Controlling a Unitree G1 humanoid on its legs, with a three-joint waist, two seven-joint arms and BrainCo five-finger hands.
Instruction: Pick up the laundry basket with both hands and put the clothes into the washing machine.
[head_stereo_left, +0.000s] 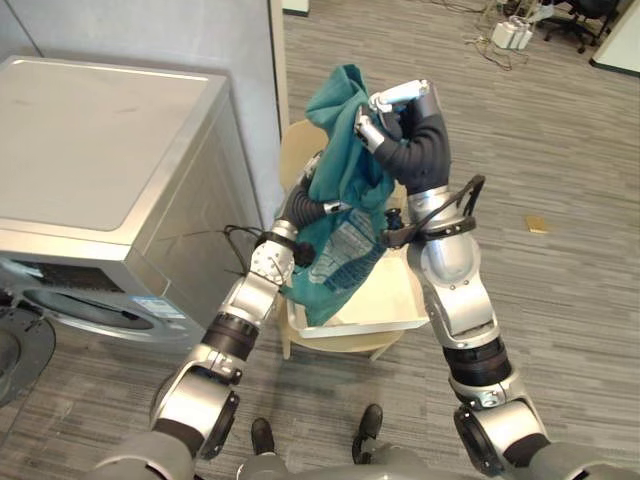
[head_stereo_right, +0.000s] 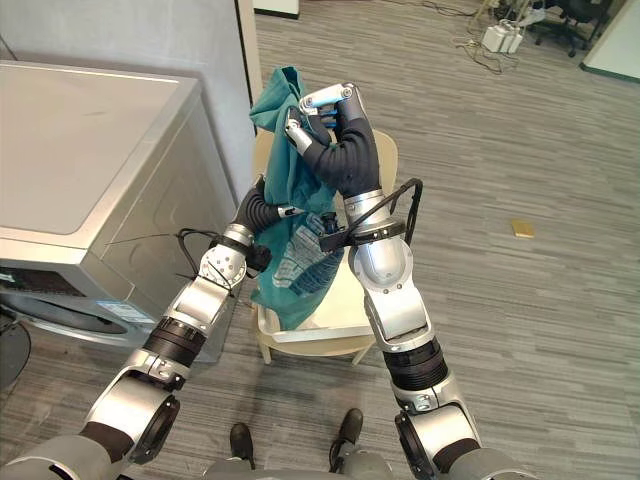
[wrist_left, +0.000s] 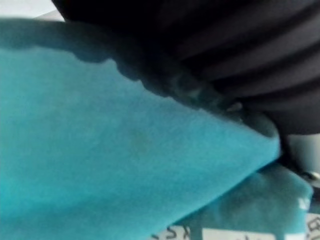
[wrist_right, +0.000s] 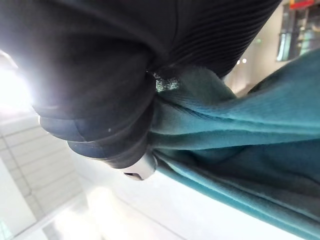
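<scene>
Teal garment (head_stereo_left: 345, 205) hangs limp above the white laundry basket (head_stereo_left: 380, 325), its bunched top clamped in the right hand's (head_stereo_left: 395, 108) curled fingers. The left hand (head_stereo_left: 297, 207) sits at 7 o'clock from the right, spread at the cloth's left side, its thumb over the front. Likely light, soft and floppy, so best held by a gathered wad; the washing machine (head_stereo_left: 100, 180) stands at 9 o'clock.

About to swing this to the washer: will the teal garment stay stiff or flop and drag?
Likely floppy: the teal garment hangs in folds from the right hand. Its lower edge hangs by the white basket's rim, so it may snag. Probably light, being thin cloth.
</scene>
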